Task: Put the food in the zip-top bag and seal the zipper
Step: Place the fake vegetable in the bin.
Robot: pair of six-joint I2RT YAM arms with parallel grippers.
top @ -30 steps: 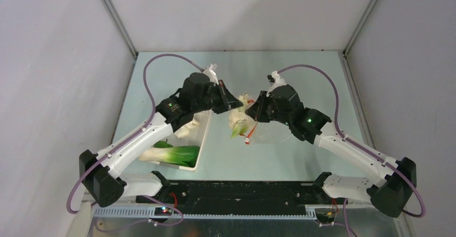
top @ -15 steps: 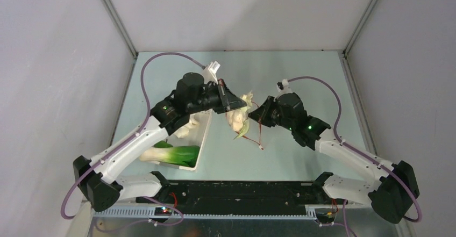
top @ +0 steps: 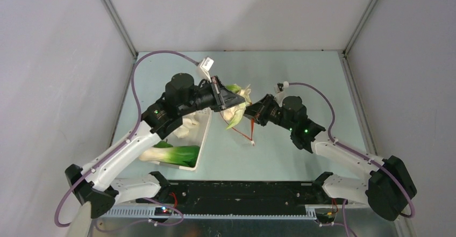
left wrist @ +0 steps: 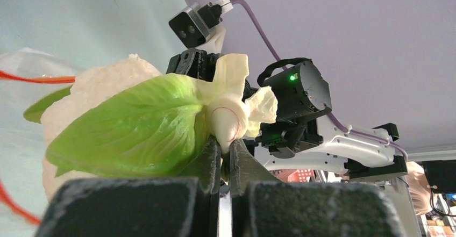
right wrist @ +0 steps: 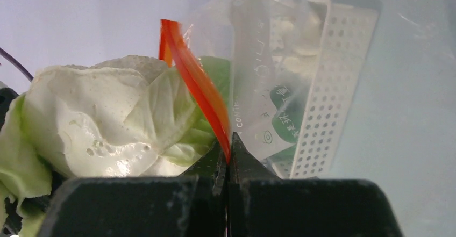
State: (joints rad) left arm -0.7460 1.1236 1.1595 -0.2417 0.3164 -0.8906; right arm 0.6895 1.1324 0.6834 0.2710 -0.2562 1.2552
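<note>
My left gripper [top: 221, 98] [left wrist: 226, 146] is shut on the white stalk of a cauliflower and holds it in the air over the middle of the table. My right gripper [top: 253, 114] [right wrist: 228, 152] is shut on the red-orange zipper [right wrist: 196, 89] of the clear zip-top bag [right wrist: 269, 70], lifted beside the cauliflower. The zipper strip hangs below the grippers in the top view [top: 244, 135]. The cauliflower sits at the bag's mouth. A bok choy [top: 172, 153] lies in the white basket.
The white perforated basket [top: 200, 140] stands at the left under my left arm, with pale vegetable pieces [top: 185, 127] in it. It shows through the bag in the right wrist view [right wrist: 333, 81]. Grey walls close in the table's sides and back.
Both grippers have risen and drawn closer together. The left one has lifted the cauliflower up and back; the right one has swung left, raising the bag's mouth against it.
</note>
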